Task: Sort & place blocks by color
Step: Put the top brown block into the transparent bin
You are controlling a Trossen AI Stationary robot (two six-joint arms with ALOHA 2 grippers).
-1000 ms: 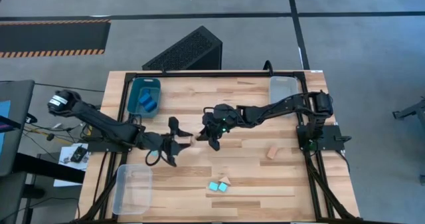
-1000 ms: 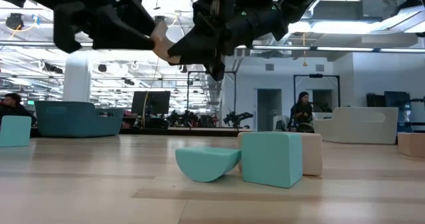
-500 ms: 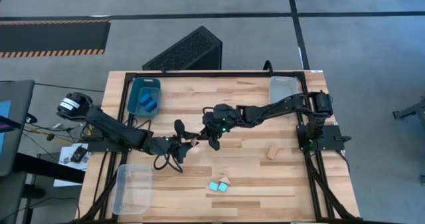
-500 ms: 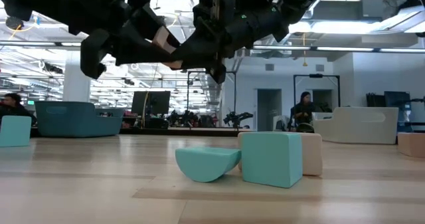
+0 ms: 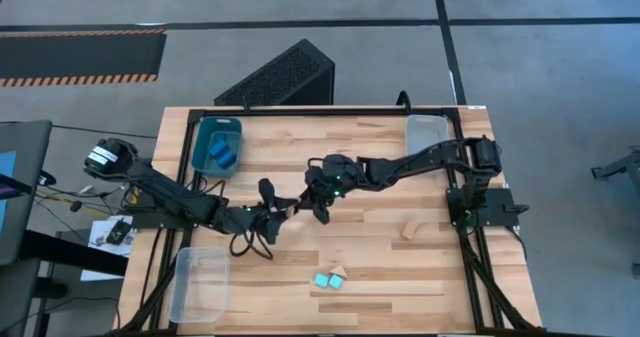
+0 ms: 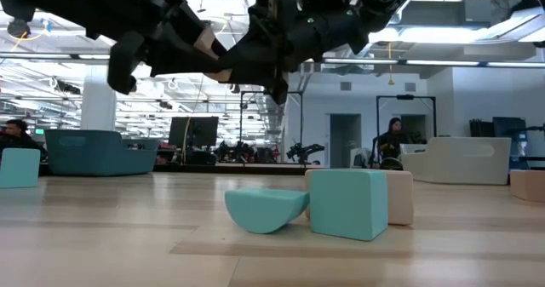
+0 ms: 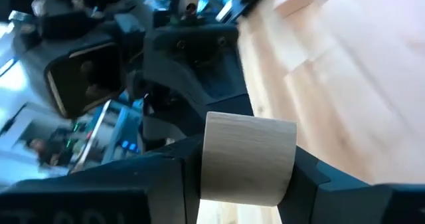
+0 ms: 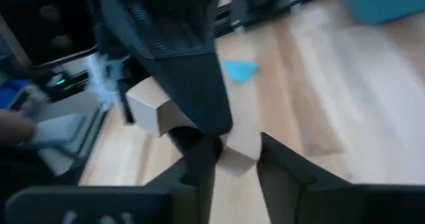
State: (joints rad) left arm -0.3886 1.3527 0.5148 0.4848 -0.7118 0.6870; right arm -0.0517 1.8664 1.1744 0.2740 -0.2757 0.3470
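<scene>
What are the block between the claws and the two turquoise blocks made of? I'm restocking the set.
Tan block: apparently bare wood, matte, with faint grain lines. Turquoise cube and turquoise half-round block: uniform matte colour, no grain showing; painted wood or plastic, unclear.

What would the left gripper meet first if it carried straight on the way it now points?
Most likely the right gripper: the left gripper points right at it, with a tan block between its fingers, so that block would touch first. Depth is uncertain.

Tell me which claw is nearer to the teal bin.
Left. The left claw sits just right and front of the teal bin; the right claw is farther right, mid-table.
</scene>
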